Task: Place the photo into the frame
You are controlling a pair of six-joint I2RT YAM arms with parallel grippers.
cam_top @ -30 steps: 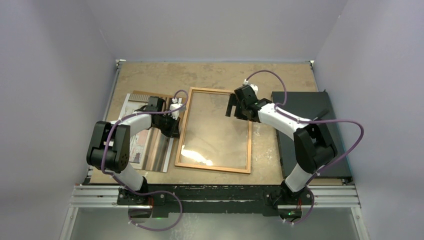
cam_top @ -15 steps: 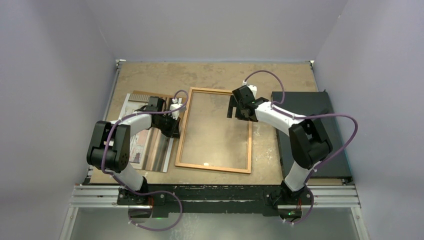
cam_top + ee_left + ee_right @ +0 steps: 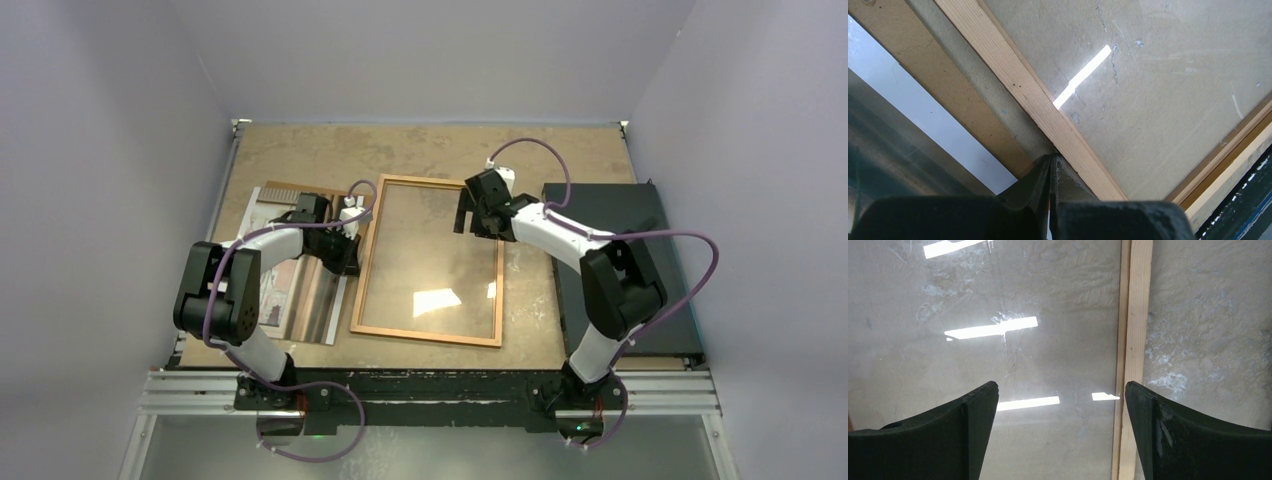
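The orange-brown frame (image 3: 428, 338) lies flat at the table's middle, its glass pane showing glare. The photo (image 3: 270, 298), a print with vertical bands, lies left of the frame, partly under my left arm. My left gripper (image 3: 350, 256) is shut, and its tips (image 3: 1052, 158) touch the outer edge of the frame's left rail (image 3: 1020, 82). My right gripper (image 3: 468, 216) is open and empty above the glass near the frame's upper right. In the right wrist view one finger (image 3: 1143, 407) hangs over the right rail (image 3: 1131, 335).
A black slab (image 3: 625, 215) lies right of the frame. A brown board (image 3: 318, 296) and a shiny strip (image 3: 338, 312) lie between the photo and the frame. Grey walls stand on three sides. A metal rail (image 3: 430, 385) runs along the near edge.
The glare patch on the glass has moved from the lower left corner toward the middle. The right arm shifted slightly. The left arm and the frame have not visibly moved.
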